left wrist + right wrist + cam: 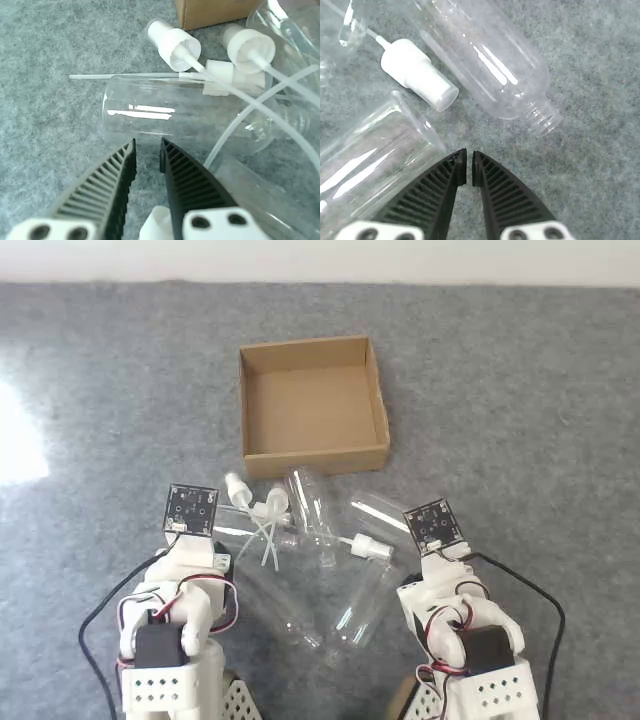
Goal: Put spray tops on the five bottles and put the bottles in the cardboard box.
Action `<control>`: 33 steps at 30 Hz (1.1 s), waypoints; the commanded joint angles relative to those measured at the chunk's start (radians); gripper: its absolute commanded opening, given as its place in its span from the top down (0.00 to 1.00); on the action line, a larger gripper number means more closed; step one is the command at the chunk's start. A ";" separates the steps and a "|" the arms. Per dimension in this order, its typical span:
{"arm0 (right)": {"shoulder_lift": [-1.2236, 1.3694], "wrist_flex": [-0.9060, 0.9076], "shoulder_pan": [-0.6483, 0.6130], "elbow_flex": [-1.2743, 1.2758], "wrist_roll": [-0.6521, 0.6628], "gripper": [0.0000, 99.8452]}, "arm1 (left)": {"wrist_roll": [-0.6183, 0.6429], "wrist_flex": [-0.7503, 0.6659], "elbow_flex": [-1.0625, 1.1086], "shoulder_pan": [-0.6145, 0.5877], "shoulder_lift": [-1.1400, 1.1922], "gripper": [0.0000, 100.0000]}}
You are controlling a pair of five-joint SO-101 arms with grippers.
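Bottles lay uncapped among loose tops, none in the box; all work remained. The left claw was slightly spread, the right claw almost pressed together, both empty.

Bottles + spray tops piled just before cardboard box, on table.

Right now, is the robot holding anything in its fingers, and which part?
Nothing is held. On the left gripper the fingers stand slightly apart, on the right gripper nearly shut; both are empty.
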 commanded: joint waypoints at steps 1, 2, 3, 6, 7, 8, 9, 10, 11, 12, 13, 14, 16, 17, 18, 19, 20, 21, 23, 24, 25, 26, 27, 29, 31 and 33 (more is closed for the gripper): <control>-0.015 0.002 0.005 0.021 0.008 0.99 | 0.009 0.005 -0.002 -0.002 -0.018 0.93; -0.015 0.002 0.005 0.021 0.006 0.99 | 0.009 0.005 -0.002 -0.002 -0.018 0.93; -0.015 0.002 0.005 0.021 0.008 0.99 | 0.009 0.005 -0.002 -0.002 -0.018 0.93; -0.015 0.002 0.012 0.021 0.008 0.99 | 0.009 0.005 -0.002 -0.002 -0.018 0.93; -0.015 0.002 0.012 0.021 0.008 0.99 | 0.009 0.005 -0.002 -0.002 -0.018 0.93; -0.015 0.002 0.012 0.021 0.008 0.99 | 0.009 0.005 -0.002 -0.002 -0.018 0.93; -0.015 0.002 0.013 0.021 0.009 0.99 | 0.009 0.005 -0.002 -0.002 -0.018 0.93; -0.015 0.002 0.013 0.021 0.009 0.98 | 0.009 0.005 -0.002 -0.002 -0.018 0.93; -0.015 0.002 0.013 0.021 0.009 0.98 | 0.009 0.005 -0.002 -0.002 -0.018 0.93; -0.015 0.002 0.013 0.021 0.009 0.98 | 0.009 0.005 -0.002 -0.002 -0.018 0.93; -0.015 0.002 0.013 0.020 0.009 0.98 | 0.009 0.005 -0.002 -0.002 -0.018 0.93; -0.015 0.004 0.015 0.018 0.009 0.98 | 0.009 0.005 -0.002 -0.002 -0.018 0.93; -0.015 -0.001 0.033 0.017 0.009 0.98 | 0.009 0.005 -0.002 -0.002 -0.018 0.93; -0.015 -0.004 0.047 0.012 0.009 0.98 | 0.009 0.005 -0.002 -0.002 -0.018 0.93; -0.015 -0.002 0.061 0.002 0.009 0.98 | 0.009 0.005 -0.002 -0.002 -0.018 0.93; -0.016 0.001 0.076 -0.009 0.009 0.98 | 0.009 0.005 -0.002 -0.002 -0.018 0.93; -0.016 0.002 0.091 -0.020 0.009 0.98 | 0.009 0.005 -0.002 -0.002 -0.018 0.93; -0.016 -0.001 0.111 -0.028 0.009 0.98 | 0.009 0.005 -0.002 -0.002 -0.018 0.93; -0.016 -0.004 0.154 -0.046 0.009 0.98 | 0.009 0.005 -0.002 -0.002 -0.018 0.93; -0.016 -0.004 0.173 -0.054 0.009 0.98 | 0.009 0.005 -0.002 -0.002 -0.018 0.93; -0.016 -0.004 0.188 -0.061 0.009 0.98 | 0.009 0.005 -0.002 -0.002 -0.018 0.93; -0.016 -0.004 0.191 -0.063 0.009 0.98 | 0.009 0.005 -0.002 -0.002 -0.018 0.93; -0.016 -0.004 0.191 -0.060 0.009 0.98 | 0.009 0.005 -0.002 -0.002 -0.018 0.93; -0.016 -0.002 0.177 -0.061 0.009 0.98 | 0.009 0.005 -0.002 -0.002 -0.018 0.93; -0.016 -0.005 0.168 -0.064 0.009 0.98 | 0.009 0.005 -0.002 -0.002 -0.018 0.93; -0.016 -0.005 0.170 -0.087 0.009 0.98 | 0.009 0.005 -0.002 -0.002 -0.018 0.93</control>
